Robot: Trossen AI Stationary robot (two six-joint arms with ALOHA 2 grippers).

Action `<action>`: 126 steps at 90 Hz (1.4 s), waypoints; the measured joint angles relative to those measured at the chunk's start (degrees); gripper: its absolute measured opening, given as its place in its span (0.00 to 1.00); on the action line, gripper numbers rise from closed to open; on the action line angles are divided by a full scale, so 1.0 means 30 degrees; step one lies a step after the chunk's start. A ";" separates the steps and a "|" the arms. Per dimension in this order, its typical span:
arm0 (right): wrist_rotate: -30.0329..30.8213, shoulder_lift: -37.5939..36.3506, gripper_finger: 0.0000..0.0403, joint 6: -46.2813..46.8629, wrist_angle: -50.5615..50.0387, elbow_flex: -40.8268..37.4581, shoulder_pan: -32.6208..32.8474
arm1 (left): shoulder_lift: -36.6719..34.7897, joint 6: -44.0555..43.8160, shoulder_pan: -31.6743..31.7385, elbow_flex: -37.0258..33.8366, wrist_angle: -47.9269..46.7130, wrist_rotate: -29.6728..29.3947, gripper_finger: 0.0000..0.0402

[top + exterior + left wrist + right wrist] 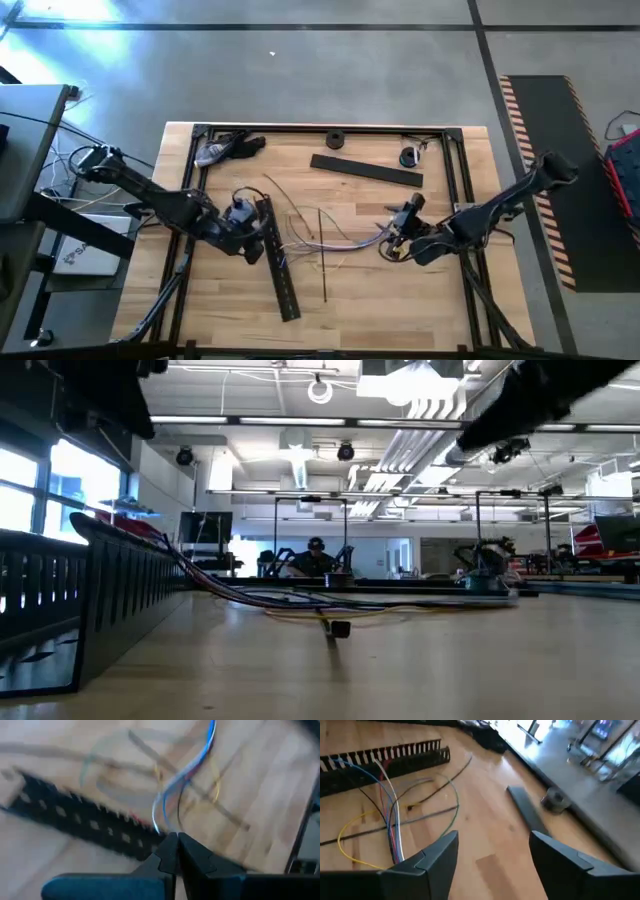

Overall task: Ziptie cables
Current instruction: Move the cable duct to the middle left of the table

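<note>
The wooden table (350,290) carries a black frame along its edges. A long black slotted strip (277,258) lies on it left of centre, running away from the left arm, and a second flat black strip (365,170) rests nearer the far edge, close to a small black ring (335,139).

The cables (318,238) lie loose in the middle of the table, thin curved strands stretching from the slotted strip across to the right arm. In the right wrist view they show as blue, red, white, yellow and green wires (390,815) fanning out from the slotted strip's comb.

The left gripper (252,243) sits at the slotted strip; its fingers (170,851) are pressed together, with the cable ends just at their tips, and whether they pinch a strand cannot be told.

The right gripper (392,245) rests at the cables' other end, its fingers (442,851) spread wide, holding nothing.
</note>
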 joint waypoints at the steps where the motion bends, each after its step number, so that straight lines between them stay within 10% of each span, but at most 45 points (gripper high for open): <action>1: 0.0064 0.0000 0.57 -0.0018 -0.0232 0.0214 0.0000 | 0.0188 -0.0092 0.0014 0.0000 -0.0004 0.0015 0.00; 27: 0.0985 0.0022 0.55 -0.0153 -0.0852 0.0718 -0.0007 | 0.3671 -0.4285 0.0930 -0.0011 -0.4016 -0.0214 0.06; 70: 0.0483 0.0036 0.52 0.4295 0.2407 -0.3216 -0.0007 | 0.4118 -0.5613 0.2850 0.0000 -0.2740 0.0699 0.51; 100: 0.0315 0.0036 0.52 0.4305 0.2877 -0.3383 -0.0007 | 0.7321 -0.4163 0.4573 0.0000 -0.4035 0.3283 0.49; 126: 0.0328 0.0036 0.52 0.4246 0.3332 -0.3383 -0.0007 | 0.7039 -0.0541 0.5870 0.0000 -1.0141 0.1788 0.36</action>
